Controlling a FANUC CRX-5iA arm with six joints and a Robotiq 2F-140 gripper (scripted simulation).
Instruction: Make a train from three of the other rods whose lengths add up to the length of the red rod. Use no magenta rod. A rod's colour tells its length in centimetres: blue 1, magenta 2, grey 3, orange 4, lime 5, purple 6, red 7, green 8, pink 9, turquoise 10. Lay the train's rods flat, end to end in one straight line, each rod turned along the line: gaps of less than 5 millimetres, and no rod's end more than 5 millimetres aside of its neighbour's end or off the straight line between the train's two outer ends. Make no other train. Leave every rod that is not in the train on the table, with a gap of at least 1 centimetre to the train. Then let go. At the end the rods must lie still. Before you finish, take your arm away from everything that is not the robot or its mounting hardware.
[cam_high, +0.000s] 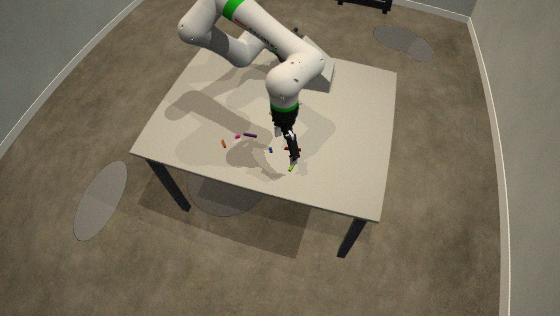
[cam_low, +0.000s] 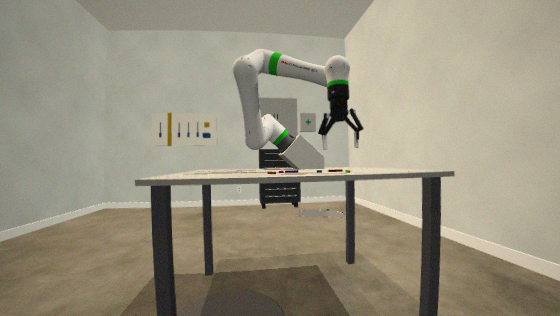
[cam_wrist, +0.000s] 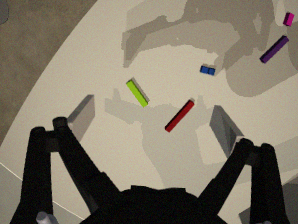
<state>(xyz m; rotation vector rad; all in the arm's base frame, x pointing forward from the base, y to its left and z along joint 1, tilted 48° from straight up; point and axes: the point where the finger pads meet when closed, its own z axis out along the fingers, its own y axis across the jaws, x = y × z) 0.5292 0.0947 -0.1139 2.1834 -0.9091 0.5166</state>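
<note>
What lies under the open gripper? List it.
Under the open, empty gripper, high above the table: the red rod and the lime rod. The gripper's body hides the nearer table.

Pale walls (cam_low: 60, 100) — brown floor (cam_low: 75, 260)

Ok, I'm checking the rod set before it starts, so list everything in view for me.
table: one, beige top, dark legs, mid-room
red rod: one, below the gripper
lime rod: one, near the red rod
blue rods: looks like two short ones together, mid-table
purple rod: one, left of the gripper
magenta rod: one, beside the purple
orange rod: one, leftmost
wall charts: back wall
dark cabinet: behind the table
arm: white, green bands
gripper: black, open, empty, above the table
</note>
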